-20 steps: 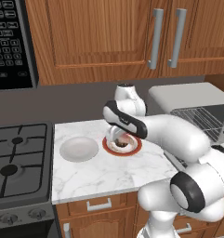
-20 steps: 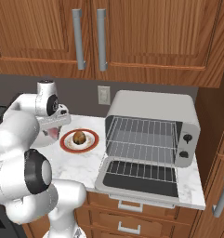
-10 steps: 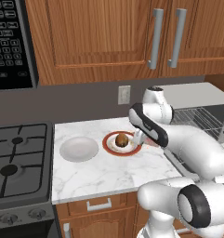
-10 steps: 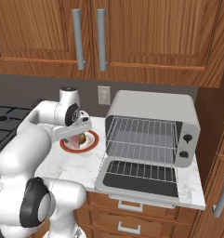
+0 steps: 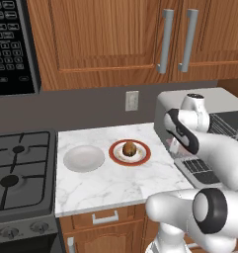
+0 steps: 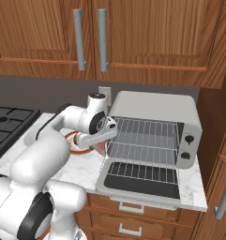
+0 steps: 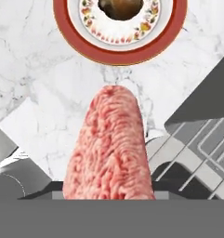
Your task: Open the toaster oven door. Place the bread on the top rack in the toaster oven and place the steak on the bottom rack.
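The two-finger gripper [image 6: 101, 144] pinches the flat pink-red slab of raw steak [image 7: 111, 146], which hangs just off the left corner of the light grey toaster oven's [image 6: 154, 126] dropped, dark-glass door [image 6: 140, 178]. The slab looks soft, limp and probably slippery, so a hold across its upper end seems safest. The small round brown bread roll [image 5: 129, 148] sits on a red-rimmed plate [image 5: 141, 157] mid-counter, beside a plain white plate [image 5: 84, 158]. White marble counter [image 5: 110, 185]; black stove along its left edge; wooden cabinets above.
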You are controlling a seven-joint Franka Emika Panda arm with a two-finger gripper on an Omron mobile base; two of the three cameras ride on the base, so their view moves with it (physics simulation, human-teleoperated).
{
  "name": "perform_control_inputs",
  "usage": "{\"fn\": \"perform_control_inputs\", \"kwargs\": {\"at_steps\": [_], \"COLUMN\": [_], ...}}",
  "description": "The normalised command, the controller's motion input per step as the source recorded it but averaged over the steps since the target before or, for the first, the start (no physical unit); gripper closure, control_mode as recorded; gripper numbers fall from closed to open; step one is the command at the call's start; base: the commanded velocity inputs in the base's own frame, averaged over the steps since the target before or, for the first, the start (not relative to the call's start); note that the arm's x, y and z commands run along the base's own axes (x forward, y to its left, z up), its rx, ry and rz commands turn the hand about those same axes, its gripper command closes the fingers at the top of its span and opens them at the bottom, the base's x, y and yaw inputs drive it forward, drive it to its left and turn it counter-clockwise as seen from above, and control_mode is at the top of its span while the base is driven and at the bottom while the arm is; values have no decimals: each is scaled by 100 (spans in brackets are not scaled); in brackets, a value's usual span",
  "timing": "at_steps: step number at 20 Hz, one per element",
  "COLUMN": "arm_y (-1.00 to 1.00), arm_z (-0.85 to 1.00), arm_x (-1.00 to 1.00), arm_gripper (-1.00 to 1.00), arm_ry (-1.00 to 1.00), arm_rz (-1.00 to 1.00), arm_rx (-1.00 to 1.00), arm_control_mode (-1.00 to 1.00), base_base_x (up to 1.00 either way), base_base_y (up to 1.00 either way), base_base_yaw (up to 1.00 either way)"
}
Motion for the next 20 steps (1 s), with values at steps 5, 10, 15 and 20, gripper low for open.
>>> {"fn": "perform_control_inputs", "kwargs": {"at_steps": [5,10,15,20], "arm_y": [-94,-84,-60,-44], "arm_z": [-6,-21,-20,-21], "arm_x": [0,5,10,1], "arm_gripper": [100,100,100,100], "arm_ry": [0,0,0,0], "arm_rz": [0,0,0,0], "arm_rx": [0,0,0,1], "arm_control_mode": [-100,-100,-100,-100], "base_base_x": [0,0,0,0], "base_base_y": [0,0,0,0], "base_base_yaw": [0,0,0,0]}}
